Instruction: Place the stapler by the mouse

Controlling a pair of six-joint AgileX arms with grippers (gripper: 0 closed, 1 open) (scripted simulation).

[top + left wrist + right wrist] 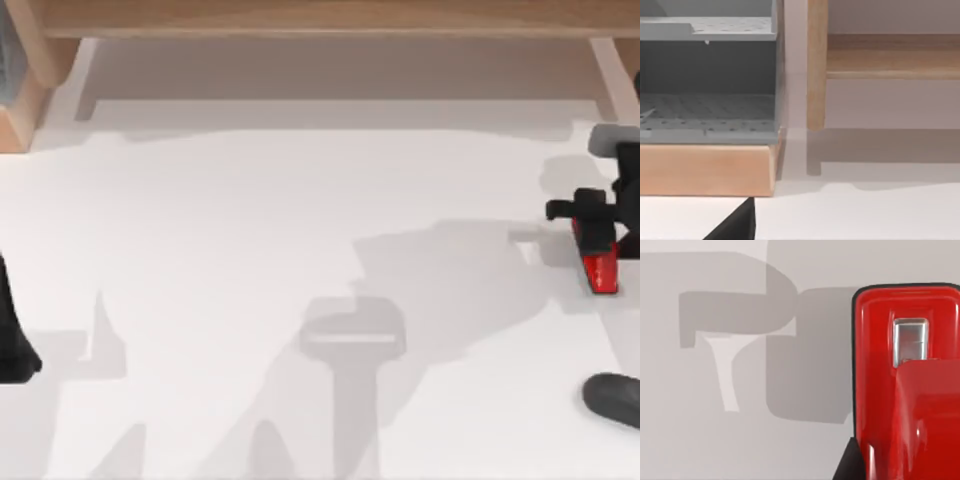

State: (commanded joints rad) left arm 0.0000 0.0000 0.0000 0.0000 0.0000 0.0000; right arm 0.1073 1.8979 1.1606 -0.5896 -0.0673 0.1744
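Carrying the stapler [598, 258] near the table's [250, 250] right edge, our right gripper [592, 212] pinches its rear end, short of the mouse [612, 397] at the near right corner. We judge it rigid, light and glossy, so mid-body suits best. Our left arm [12, 330] idles at the left edge.

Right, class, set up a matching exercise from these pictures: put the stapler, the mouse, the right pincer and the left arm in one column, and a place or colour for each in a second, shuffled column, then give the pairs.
Column one:
1. stapler
2. mouse
3. right pincer
4. left arm

Column two:
A. dark shape at the table's left edge
B. dark rounded lump, low at the table's right edge
C. bright red bar at the table's right side
D. at the stapler's far end, right side

Pairs: 1-C, 2-B, 3-D, 4-A
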